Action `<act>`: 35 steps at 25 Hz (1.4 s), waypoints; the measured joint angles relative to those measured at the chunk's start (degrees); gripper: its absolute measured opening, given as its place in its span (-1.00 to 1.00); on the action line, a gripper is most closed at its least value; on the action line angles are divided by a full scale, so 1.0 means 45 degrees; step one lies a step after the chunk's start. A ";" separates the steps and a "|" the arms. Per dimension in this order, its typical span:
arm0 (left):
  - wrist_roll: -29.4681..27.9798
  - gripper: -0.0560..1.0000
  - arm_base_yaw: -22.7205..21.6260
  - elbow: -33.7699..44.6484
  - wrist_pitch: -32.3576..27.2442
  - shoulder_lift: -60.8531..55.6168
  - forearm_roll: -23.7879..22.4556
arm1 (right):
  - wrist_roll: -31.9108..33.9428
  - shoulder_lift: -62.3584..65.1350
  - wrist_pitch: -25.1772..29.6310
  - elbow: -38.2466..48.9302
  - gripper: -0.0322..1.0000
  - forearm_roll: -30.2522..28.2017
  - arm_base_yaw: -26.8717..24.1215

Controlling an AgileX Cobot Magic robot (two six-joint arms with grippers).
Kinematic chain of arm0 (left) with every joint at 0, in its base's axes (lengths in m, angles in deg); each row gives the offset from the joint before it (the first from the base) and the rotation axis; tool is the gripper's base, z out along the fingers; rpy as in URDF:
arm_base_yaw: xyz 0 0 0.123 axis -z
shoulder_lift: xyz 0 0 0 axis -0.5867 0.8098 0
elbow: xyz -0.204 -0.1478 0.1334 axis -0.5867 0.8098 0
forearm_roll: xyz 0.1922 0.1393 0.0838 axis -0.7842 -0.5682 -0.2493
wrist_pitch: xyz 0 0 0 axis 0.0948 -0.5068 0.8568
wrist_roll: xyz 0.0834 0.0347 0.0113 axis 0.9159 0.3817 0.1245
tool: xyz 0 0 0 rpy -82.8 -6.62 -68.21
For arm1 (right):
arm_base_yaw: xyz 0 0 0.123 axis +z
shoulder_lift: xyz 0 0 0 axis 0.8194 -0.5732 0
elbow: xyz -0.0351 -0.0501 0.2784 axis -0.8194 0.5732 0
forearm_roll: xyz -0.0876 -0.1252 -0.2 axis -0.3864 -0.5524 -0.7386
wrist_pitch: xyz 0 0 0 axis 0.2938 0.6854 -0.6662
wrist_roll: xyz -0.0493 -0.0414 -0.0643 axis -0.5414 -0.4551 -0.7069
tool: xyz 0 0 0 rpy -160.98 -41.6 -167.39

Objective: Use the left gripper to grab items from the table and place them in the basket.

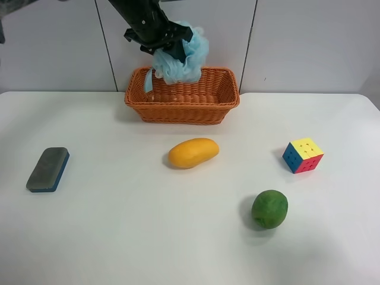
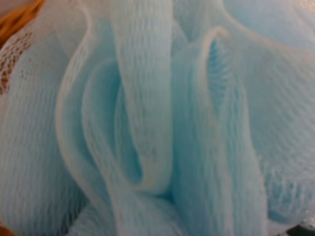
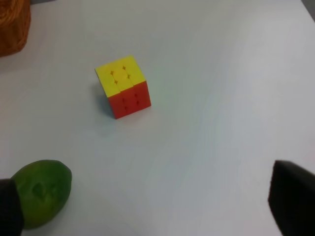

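Observation:
My left gripper (image 1: 161, 40), a black clamp on the arm reaching in from the top of the exterior high view, is shut on the light-blue bath pouf (image 1: 181, 56). It holds the pouf in the air over the back left part of the orange-brown wicker basket (image 1: 181, 107). The pouf's strap hangs down towards the basket's inside. The pouf (image 2: 147, 123) fills the left wrist view, with a sliver of basket (image 2: 19, 14) at one corner. On the white table (image 1: 119, 231) lie the yellow mango (image 1: 193, 152), green round fruit (image 1: 269, 209), puzzle cube (image 1: 303, 155) and grey-and-blue eraser (image 1: 48, 169).
My right gripper (image 3: 152, 211) is open above the table; its dark fingertips (image 3: 293, 201) show at the picture's two lower edges. Its view shows the cube (image 3: 123, 86), the green fruit (image 3: 42, 191) by one fingertip, and a corner of the basket (image 3: 12, 24).

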 joint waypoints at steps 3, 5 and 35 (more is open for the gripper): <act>0.0785 -0.09 0.0149 0.0000 0.0956 0.0537 0.0285 | 0.0000 0.0000 0.0000 0.0000 0.98 0.0000 0.0000; 0.1157 -0.09 0.0186 -0.0002 0.1310 0.0837 0.0443 | 0.0000 0.0000 0.0000 0.0000 0.98 0.0000 0.0000; 0.0497 0.99 -0.0001 -0.0012 -0.1909 -0.0577 -0.0707 | 0.0000 0.0000 0.0000 0.0000 0.98 0.0000 0.0000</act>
